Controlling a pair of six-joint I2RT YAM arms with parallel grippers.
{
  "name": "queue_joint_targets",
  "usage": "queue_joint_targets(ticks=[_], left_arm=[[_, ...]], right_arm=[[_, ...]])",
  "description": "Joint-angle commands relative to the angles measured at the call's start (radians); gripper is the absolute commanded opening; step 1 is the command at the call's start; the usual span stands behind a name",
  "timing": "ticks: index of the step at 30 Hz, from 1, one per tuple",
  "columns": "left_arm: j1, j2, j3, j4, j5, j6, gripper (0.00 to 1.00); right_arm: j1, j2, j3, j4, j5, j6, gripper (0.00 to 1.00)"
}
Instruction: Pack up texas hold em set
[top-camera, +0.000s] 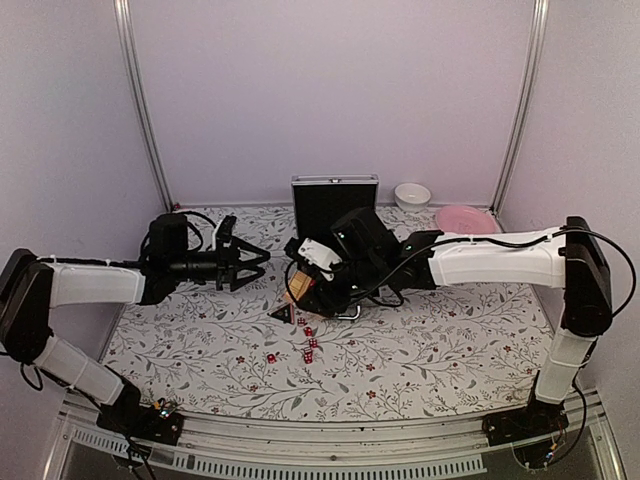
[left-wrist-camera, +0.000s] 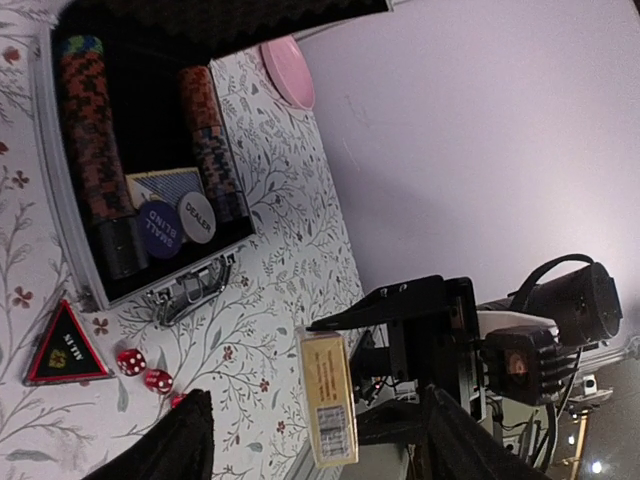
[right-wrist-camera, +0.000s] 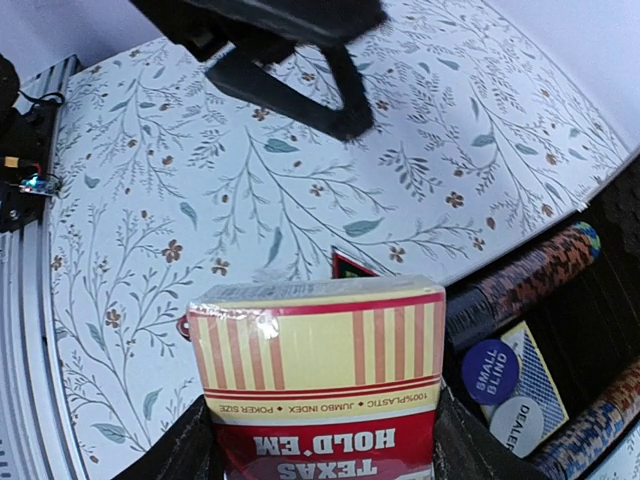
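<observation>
Fingers (right-wrist-camera: 185, 452) on your right gripper (right-wrist-camera: 320, 442) clamp the card pack (right-wrist-camera: 320, 350), held off the table (top-camera: 430, 340) near the open case (left-wrist-camera: 60, 190). Left gripper (top-camera: 262, 264) is spread and empty. Chips (left-wrist-camera: 90, 140) sit in the case; triangular piece (left-wrist-camera: 65, 345) and dice (left-wrist-camera: 131, 361) lie outside it.

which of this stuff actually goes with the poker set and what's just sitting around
Belongs to the job:
- silver case
- poker chips
- dealer button
- red dice
- black triangular piece
- card pack

Just lying about:
- pink plate
- white bowl
</observation>
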Motion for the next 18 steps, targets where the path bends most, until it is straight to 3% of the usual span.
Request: queue_joint_targets(ticks=[1,12,18], left_arm=[[-0.042,0.072,0.049,0.083,0.142,-0.031,0.67],[-0.099,0.155,0.167,-0.151,0.163,0.152,0.64],[-0.122,0.173,0.223,-0.275,0.145,0.244,0.39]], right_arm=[[0.012,0.025,0.072,0.093,-0.08,-0.041,0.57],[0.014,0.056,0.097,0.086,-0.088,-0.064,0.57],[0.014,0.06,0.099,0.088,-0.064,-0.074,0.57]])
